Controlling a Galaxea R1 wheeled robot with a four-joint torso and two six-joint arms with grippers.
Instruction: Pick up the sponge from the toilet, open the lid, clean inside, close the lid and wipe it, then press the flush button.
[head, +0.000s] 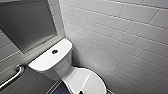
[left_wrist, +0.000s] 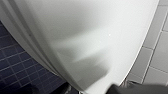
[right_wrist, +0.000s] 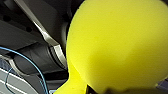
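White brick-laid wall tiles (head: 120, 37) take up the right and upper part of the head view, running down to the corner where the toilet (head: 62, 67) stands. Its glossy tank top (head: 47, 61) sits left of centre, angled across the frame. The lid (head: 87, 80) is down over the bowl at the lower middle, catching a streak of light. A flat dark grey panel (head: 27, 22) fills the upper left, set into the side wall above the tank. A strip of dark floor (head: 60, 90) shows at the bottom edge beside the bowl, and a metal grab bar (head: 12, 76) curves off the wall at the lower left.

From my left wrist, the lid's (left_wrist: 87, 37) smooth white curve is very close, with dark blue floor tiles (left_wrist: 15, 67) on one side and pale grey ones (left_wrist: 155, 62) on the other. A dark edge of my left gripper (left_wrist: 135, 88) shows against it; whether it is spread or closed I cannot tell.

From my right wrist, the sponge (right_wrist: 117, 42) looms bright yellow-green and rounded, with my own dark body and a thin blue cable (right_wrist: 30, 62) behind it. My right gripper (right_wrist: 110, 90) is closed on it, a dark tip crossing its edge.

Smallest, the round flush button (head: 54, 51) sits in the middle of the tank top.
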